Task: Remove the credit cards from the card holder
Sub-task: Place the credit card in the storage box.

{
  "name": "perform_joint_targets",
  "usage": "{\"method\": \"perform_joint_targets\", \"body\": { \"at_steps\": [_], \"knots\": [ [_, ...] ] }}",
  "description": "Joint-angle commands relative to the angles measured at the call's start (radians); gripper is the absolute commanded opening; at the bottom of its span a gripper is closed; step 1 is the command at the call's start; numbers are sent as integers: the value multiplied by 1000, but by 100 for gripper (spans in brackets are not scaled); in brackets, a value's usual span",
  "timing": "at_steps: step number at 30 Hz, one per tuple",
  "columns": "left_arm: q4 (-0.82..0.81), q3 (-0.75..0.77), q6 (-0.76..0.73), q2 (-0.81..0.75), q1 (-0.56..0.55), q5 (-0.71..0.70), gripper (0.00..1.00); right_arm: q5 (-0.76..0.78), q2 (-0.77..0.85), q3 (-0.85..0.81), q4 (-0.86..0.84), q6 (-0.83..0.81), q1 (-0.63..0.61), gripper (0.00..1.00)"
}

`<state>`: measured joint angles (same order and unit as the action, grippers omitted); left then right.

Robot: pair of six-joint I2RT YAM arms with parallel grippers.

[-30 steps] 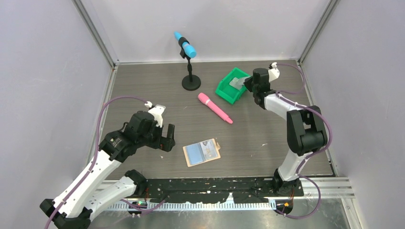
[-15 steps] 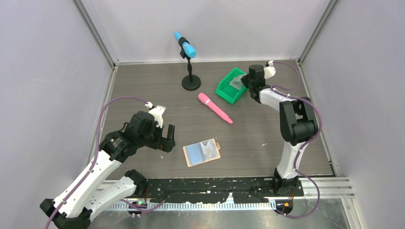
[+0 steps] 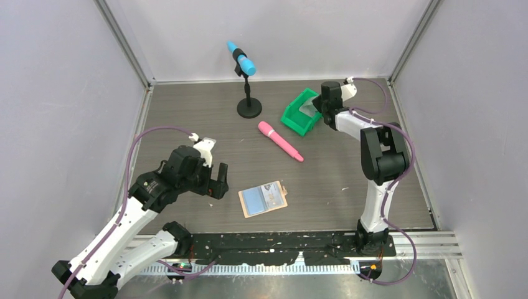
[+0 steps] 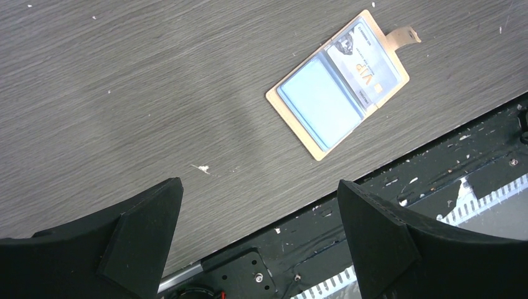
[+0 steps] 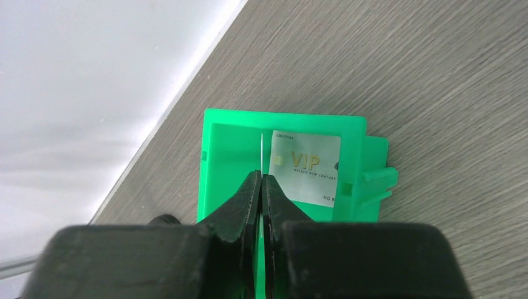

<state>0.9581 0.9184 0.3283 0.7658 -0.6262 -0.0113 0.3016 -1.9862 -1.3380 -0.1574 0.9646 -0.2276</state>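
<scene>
One credit card (image 4: 320, 103) in card holder (image 4: 317, 154), one in bin (image 5: 224, 149), one pinched.

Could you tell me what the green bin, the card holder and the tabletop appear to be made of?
Green bin: likely moulded plastic, uniform glossy colour, crisp ribs. Card holder: tan, matte, perhaps leatherette, with seemingly clear window pockets. Tabletop: grey wood-grain pattern, probably laminate.

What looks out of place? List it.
Nothing damaged or spilled. The holder lies at a slant, strap sticking out, one card still inside. One VIP card lies apart in the green bin. The right tool pinches another.
</scene>
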Motion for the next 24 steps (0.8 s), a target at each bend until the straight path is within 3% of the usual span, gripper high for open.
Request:
{"method": "perform_joint_targets", "body": {
  "at_steps": [1,24],
  "knots": [
    [-18,0,-21,-16,3,38,100,48,-22,-64,20,-1,1,9],
    [-11,10,-19,-3,4,19,100,109,2,-170,149,-71,1,21]
  ]
}}
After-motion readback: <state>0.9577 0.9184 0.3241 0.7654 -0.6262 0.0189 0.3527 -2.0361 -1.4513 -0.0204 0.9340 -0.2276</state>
